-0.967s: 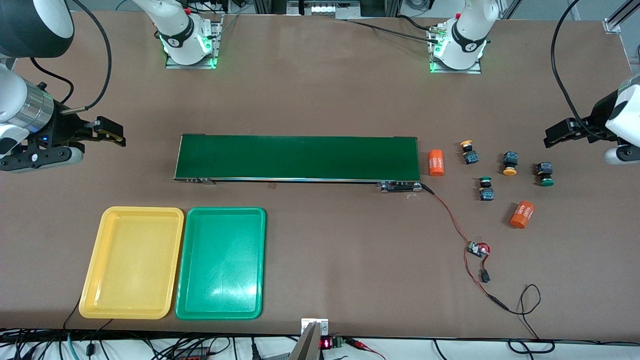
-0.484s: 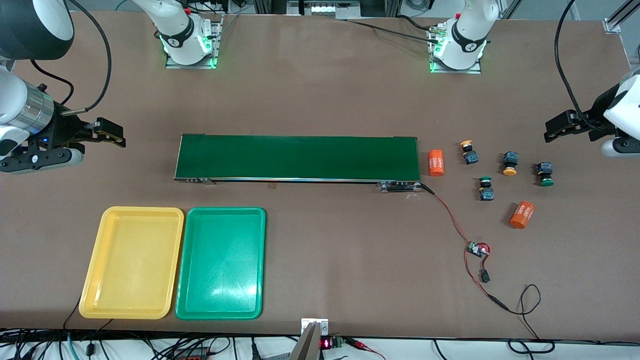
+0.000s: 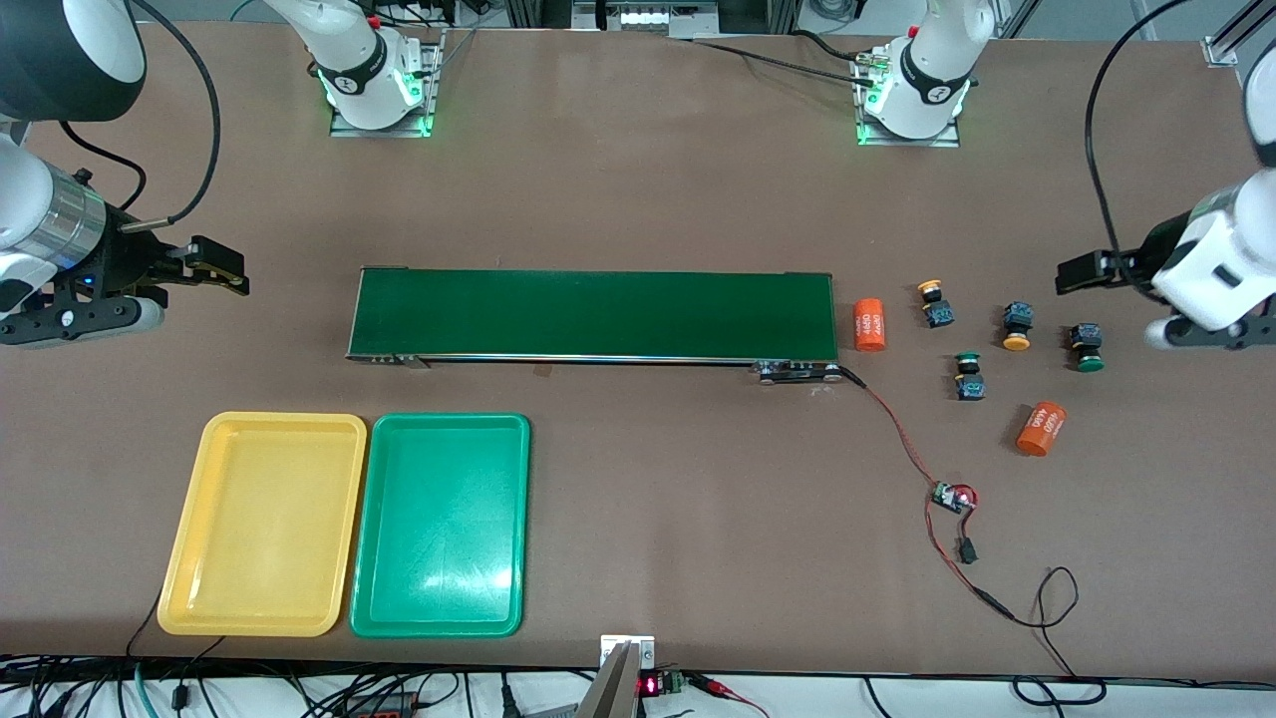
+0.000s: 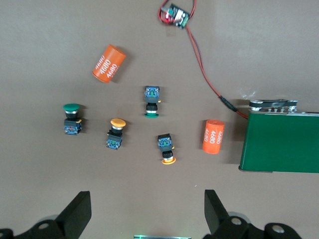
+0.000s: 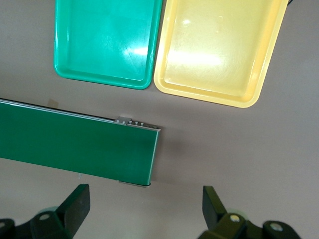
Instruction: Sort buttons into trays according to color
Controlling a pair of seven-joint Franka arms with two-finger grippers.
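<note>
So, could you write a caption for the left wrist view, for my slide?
Open left pincer over four push-button switches, two orange cylinders and the conveyor belt end.

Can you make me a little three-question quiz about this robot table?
1. True or false: the yellow tray already holds a button.
2. How many green-capped buttons lie on the table? A) one B) two C) four
3. Fill in: the left gripper is open over the ____.

Key: 1. false, both it and the green tray are empty. 2. B, one nearer the camera, one toward the left arm's end. 3. buttons. The right gripper waits open.
</note>
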